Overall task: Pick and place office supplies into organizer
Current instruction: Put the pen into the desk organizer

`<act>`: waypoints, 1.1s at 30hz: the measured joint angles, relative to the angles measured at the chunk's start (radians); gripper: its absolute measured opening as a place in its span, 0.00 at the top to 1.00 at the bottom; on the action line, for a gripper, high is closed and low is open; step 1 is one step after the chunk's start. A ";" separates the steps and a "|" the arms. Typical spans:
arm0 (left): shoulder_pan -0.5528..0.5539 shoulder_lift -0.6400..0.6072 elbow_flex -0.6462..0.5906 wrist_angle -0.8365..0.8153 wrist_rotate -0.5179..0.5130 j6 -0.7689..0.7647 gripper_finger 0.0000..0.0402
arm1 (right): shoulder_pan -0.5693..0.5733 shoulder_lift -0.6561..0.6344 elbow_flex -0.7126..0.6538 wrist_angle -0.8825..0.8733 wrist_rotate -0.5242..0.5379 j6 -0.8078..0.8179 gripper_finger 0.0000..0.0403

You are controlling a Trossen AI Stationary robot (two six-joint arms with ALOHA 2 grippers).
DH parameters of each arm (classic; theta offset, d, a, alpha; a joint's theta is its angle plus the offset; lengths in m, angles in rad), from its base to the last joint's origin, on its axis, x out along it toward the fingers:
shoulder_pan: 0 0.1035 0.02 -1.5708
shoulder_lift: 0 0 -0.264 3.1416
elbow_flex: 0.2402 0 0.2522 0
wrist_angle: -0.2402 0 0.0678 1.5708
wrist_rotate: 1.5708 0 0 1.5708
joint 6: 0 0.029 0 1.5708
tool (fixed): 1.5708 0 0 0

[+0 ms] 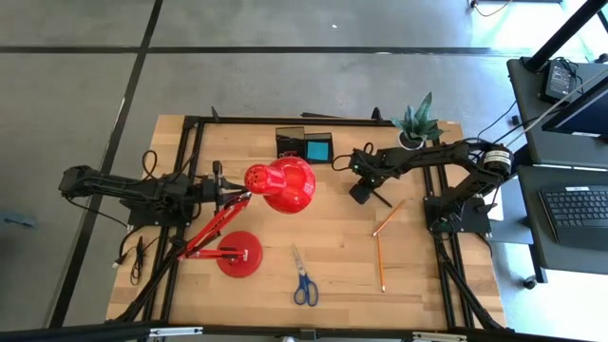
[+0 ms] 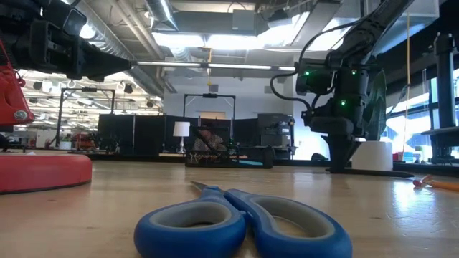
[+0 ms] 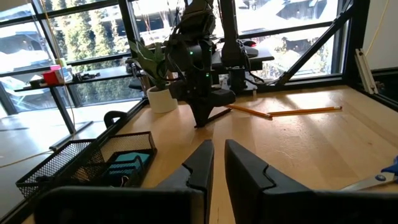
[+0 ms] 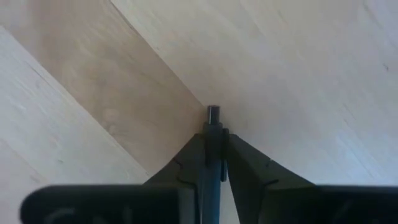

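— Pen (image 4: 213, 158): where is it?
— On the wood right of the organizer (image 1: 305, 145), pinched between the fingers of the right gripper (image 4: 214, 140), flat on the table (image 1: 332, 247).
— Left gripper (image 3: 217, 163)?
— Narrow, holding nothing, beside the red lamp (image 1: 280, 185). Scissors (image 1: 303, 277) and pencils (image 1: 382, 249) lie apart.

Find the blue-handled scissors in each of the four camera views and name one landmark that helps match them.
High view: scissors near the table's front edge, right of the red lamp base.
Low view: blue handles fill the foreground, blades pointing away.
Left wrist view: the blades and part of a blue handle at the picture's edge.
Right wrist view: not in it.
Shared landmark: the red lamp base.
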 joint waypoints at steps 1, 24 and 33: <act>0.000 0.000 0.000 0.000 0.000 0.000 0.92 | 0.000 0.000 0.000 0.001 0.000 -0.001 0.86; 0.002 0.000 0.000 0.066 -0.106 -0.046 0.89 | 0.071 -0.107 0.072 0.587 -0.368 -0.158 0.86; 0.002 0.000 0.000 0.171 -0.238 0.015 0.76 | 0.121 -0.107 0.072 0.996 -0.371 -0.266 0.86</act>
